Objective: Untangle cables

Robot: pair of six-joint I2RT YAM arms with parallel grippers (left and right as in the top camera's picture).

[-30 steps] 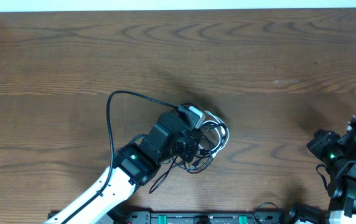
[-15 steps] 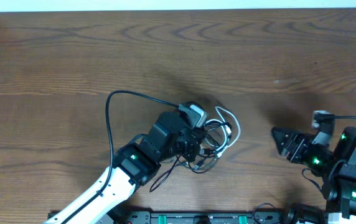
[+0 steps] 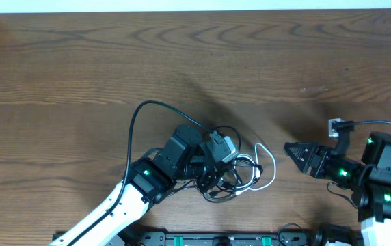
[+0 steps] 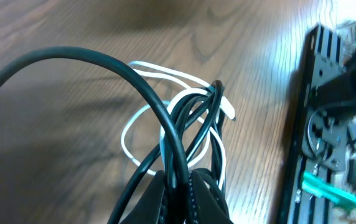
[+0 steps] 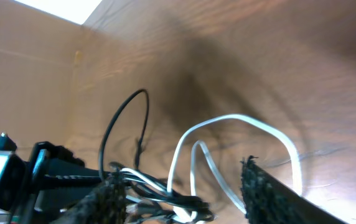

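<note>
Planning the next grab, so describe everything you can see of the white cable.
The white cable is a thin, smooth, plastic-looking cord. One loop hangs in the air above the wooden table, bulging toward the right gripper, whose open fingers stand short of it. The rest winds into the knot of black cables, a white tip poking out. The left gripper is shut on that bundle; whether it also pinches the white strand cannot be told.

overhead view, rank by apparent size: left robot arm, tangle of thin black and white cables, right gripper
1. white and black left robot arm
2. tangle of thin black and white cables
3. black right gripper, smallest
</note>
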